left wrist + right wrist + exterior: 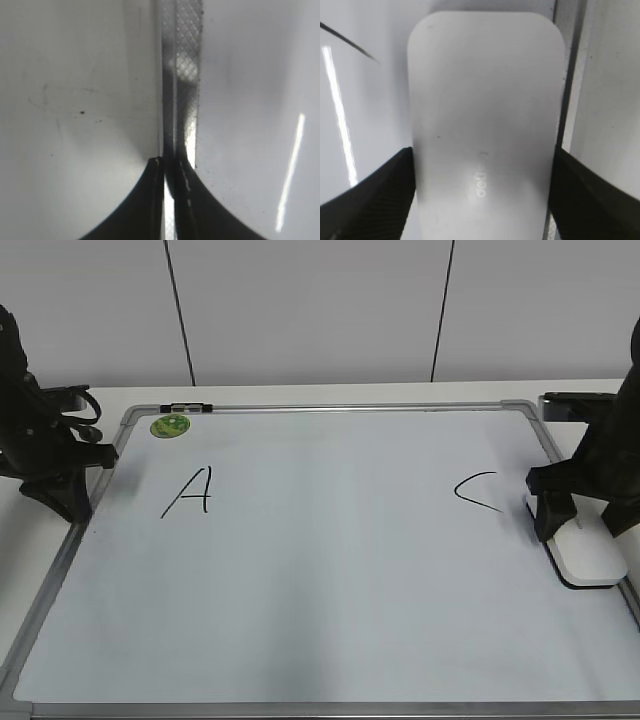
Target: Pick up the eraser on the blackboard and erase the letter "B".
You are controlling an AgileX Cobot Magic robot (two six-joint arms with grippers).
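Observation:
The white eraser (590, 558) lies flat on the blackboard (330, 590) at its right edge, just right of the letter "C" (478, 492). My right gripper (583, 525) straddles it from above. In the right wrist view its fingers (483, 195) flank both long sides of the eraser (485, 125), which bears grey print. No letter "B" shows; the board between "A" (190, 490) and "C" is blank white. My left gripper (72, 502) is shut and empty over the board's left frame (182, 75), fingertips (170, 162) together.
A round green magnet (170, 425) sits at the board's top left corner. A black marker (187, 407) lies on the top frame. The right frame rail (570, 75) runs close beside the eraser. A stroke of the "C" (350, 42) shows left of it.

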